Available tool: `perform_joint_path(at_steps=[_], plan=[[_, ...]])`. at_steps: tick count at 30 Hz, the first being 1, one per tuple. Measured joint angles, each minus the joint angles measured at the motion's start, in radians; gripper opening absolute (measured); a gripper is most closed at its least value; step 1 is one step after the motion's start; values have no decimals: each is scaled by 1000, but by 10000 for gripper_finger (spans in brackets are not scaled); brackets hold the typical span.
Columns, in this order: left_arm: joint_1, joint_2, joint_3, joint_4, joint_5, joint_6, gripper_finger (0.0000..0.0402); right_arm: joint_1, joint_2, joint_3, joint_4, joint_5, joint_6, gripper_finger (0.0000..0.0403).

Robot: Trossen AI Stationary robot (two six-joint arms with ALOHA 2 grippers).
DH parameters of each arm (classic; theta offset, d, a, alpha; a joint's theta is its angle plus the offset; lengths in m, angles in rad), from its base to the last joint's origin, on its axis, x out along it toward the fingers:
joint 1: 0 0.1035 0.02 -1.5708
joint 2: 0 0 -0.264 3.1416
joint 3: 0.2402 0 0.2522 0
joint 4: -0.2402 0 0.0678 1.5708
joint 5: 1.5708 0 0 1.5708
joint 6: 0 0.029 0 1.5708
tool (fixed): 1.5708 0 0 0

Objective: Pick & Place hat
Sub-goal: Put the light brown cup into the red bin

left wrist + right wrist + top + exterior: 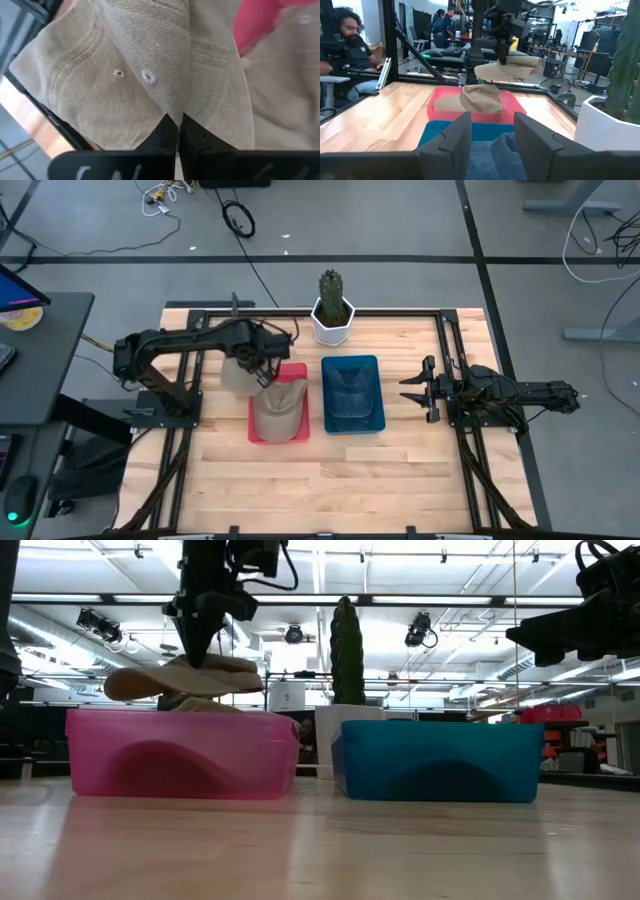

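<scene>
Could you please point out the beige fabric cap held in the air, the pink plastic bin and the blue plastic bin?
beige fabric cap (185, 678), low view, on its brim.
pink plastic bin (180, 755), low view, on its front wall.
blue plastic bin (435, 760), low view, on its front wall.

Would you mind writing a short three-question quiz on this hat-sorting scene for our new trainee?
1. True or false: the left gripper is shut on a tan hat held above the pink bin.
2. What lies in the blue bin? A) a dark blue hat B) a tan hat C) nothing
3. Fill in: behind the two bins stands a cactus in a ____ pot.

Key
1. True; a second tan hat also lies in the pink bin.
2. A, the dark blue hat.
3. White.

The right gripper waits open beside the blue bin.
</scene>
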Motion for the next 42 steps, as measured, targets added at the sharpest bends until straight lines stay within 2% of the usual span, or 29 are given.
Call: perform_joint_path(at_steps=[9, 16, 30, 42], plan=[[-143, 0, 0, 19, 52, -273, 2, 0, 0, 0, 0, 0, 0, 153], [-234, 0, 0, 196, 53, -393, 2, 0, 0, 0, 0, 0, 0, 153], [-305, 63, 1, 364, 52, -503, 2, 0, 0, 0, 0, 0, 0, 153], [-339, 76, 0, 311, 45, -612, 2, 0, 1, 0, -2, 0, 0, 153]])
